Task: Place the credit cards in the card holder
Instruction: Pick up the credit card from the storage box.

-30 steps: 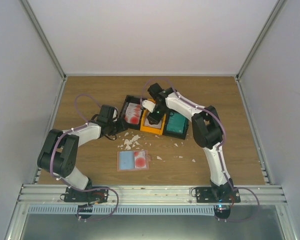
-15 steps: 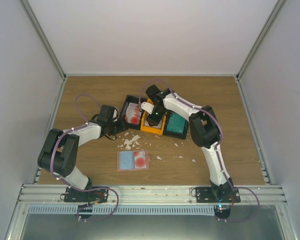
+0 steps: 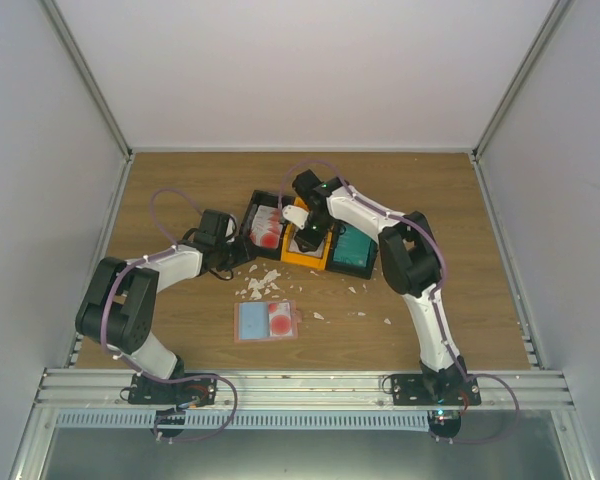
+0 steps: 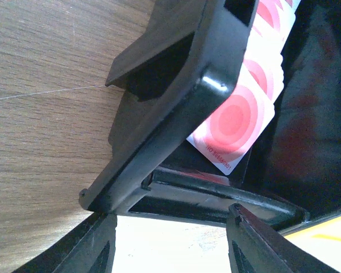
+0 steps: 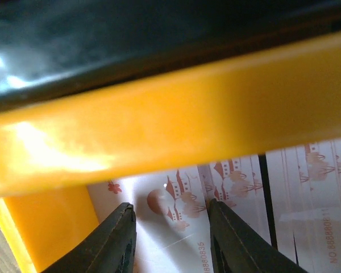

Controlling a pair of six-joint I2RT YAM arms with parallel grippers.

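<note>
Your left gripper and right gripper gape at the tray; its credit cards await the card holder

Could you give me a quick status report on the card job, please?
Left gripper open at the corner of the tray. Right gripper open over credit cards in the orange compartment. Card holder lies apart; white scraps between.
</note>
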